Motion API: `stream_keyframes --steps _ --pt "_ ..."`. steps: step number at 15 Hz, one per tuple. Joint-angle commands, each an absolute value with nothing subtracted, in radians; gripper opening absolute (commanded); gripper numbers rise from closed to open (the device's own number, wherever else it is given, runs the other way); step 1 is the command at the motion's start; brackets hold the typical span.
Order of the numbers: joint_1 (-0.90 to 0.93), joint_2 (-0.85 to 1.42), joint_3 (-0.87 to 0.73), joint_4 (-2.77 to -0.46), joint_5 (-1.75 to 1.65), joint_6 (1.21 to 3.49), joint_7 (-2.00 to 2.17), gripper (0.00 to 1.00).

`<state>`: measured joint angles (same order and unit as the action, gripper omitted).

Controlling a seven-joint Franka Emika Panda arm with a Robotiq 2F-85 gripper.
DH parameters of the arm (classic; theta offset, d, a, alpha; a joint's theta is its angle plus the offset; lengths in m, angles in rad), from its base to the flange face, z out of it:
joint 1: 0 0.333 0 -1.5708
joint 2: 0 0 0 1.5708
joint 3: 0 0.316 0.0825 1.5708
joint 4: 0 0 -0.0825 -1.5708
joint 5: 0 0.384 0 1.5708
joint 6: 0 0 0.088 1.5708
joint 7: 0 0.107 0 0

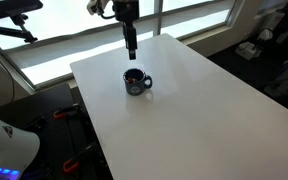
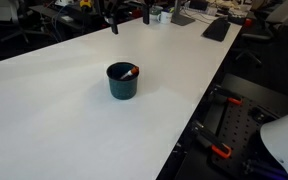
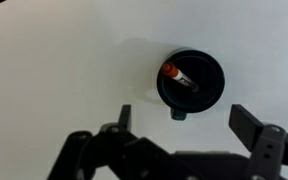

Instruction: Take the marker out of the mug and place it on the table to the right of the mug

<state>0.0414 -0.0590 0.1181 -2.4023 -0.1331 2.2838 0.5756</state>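
Marker (image 3: 177, 76) is leaning inside the mug (image 3: 191, 83), directly below the gripper (image 3: 187, 120), which is hovering wide open and holding nothing. It is looking light, stiff and perhaps slick; pinching its raised orange end seems best.

bare table (image 1: 194, 90) all around, only mug (image 1: 136, 82) standing

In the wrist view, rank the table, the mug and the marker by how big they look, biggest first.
1. the table, filling the background
2. the mug
3. the marker, inside the mug
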Motion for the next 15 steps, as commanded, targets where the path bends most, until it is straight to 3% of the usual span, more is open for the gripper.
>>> stream_keyframes --steps 1,9,15 --pt "0.038 -0.04 0.092 -2.418 -0.145 2.319 0.543 1.0" --pt "0.04 0.05 0.064 -2.37 -0.012 2.36 0.178 1.0" --pt "0.045 0.047 0.06 -2.376 -0.03 2.349 0.201 1.0"
